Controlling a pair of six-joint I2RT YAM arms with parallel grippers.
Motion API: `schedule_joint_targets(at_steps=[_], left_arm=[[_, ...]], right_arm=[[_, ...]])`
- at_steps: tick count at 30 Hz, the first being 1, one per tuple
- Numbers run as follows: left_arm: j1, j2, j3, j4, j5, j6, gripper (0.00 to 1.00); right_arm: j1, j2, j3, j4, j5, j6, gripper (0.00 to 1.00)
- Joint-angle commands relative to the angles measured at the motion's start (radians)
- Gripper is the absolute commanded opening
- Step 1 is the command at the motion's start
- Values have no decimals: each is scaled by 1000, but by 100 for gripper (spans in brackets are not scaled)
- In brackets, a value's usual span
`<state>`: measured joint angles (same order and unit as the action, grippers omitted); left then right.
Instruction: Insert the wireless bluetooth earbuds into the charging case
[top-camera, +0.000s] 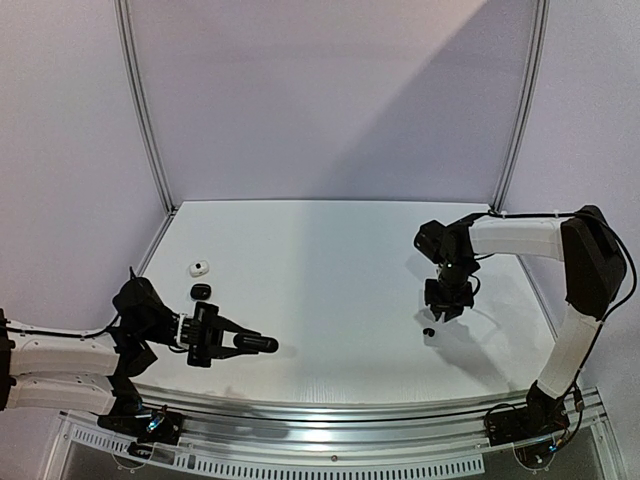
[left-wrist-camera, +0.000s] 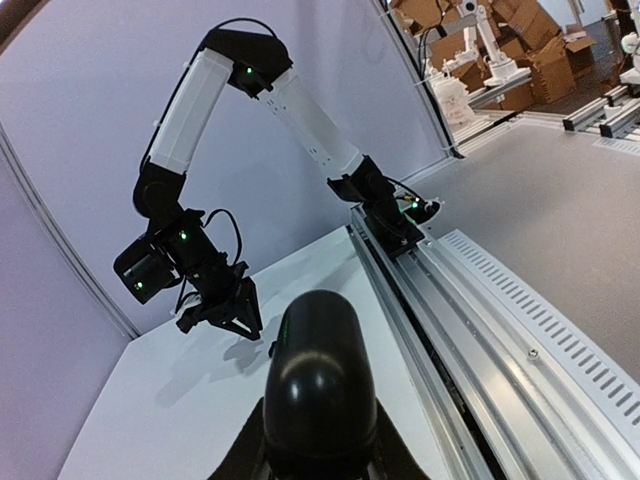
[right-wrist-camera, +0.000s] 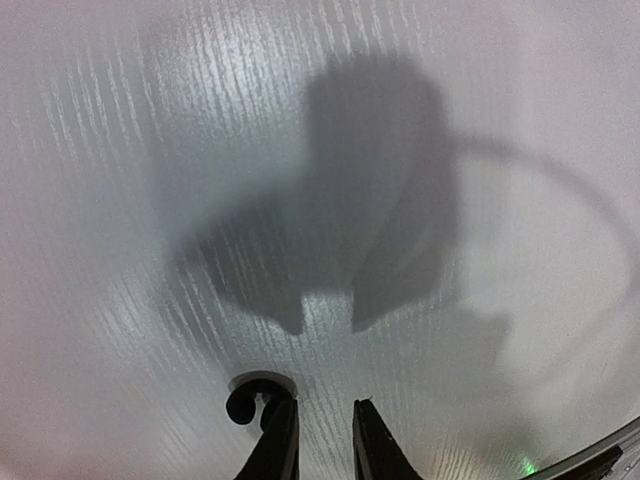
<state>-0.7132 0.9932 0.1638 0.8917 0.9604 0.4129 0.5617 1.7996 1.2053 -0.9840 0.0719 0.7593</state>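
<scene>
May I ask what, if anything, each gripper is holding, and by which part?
The left gripper clamps a black charging case by its near end; the right gripper, jaws apart, holds nothing.

Soft, even light with a faint violet cast fills the overhead view. The white table (top-camera: 330, 260) is bright without harsh glare, and a broad diagonal shade darkens the right side of the back wall (top-camera: 400, 100). The right arm (top-camera: 520, 240) casts a pale, soft-edged shadow on the table beneath it. In the right wrist view a sheen washes the ribbed surface at upper centre, a large blurry shadow sits mid-frame, and the right gripper (right-wrist-camera: 325, 415) is a black silhouette. The left wrist view is tilted and wide-angle, with the left gripper (left-wrist-camera: 319, 340) close, dark and softly focused, carrying one small highlight.
</scene>
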Motion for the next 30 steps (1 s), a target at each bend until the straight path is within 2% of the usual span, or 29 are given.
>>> schedule_joint_targets(at_steps=[1,4,6,12,22,25,30], left_arm=[[3,-4,3,-11,21,-83,0],[3,-1,8,-3,23,-195,0],[4,3,9,-1,18,-216,0],[4,15,9,-6,-2,-152,0],[4,-1,8,-32,-7,-142,0],[4,1,9,-33,-6,-137,0],[4,-5,8,-38,-6,-132,0]], right_arm=[[0,-27,-1,11,-15,13,19],[29,-33,38,13,-12,-15,20],[38,-35,62,-12,-4,-28,22],[38,-24,29,-21,10,3,26],[23,-5,-47,65,-55,39,31],[20,-12,-83,124,-114,65,31],[21,8,-95,134,-107,76,26]])
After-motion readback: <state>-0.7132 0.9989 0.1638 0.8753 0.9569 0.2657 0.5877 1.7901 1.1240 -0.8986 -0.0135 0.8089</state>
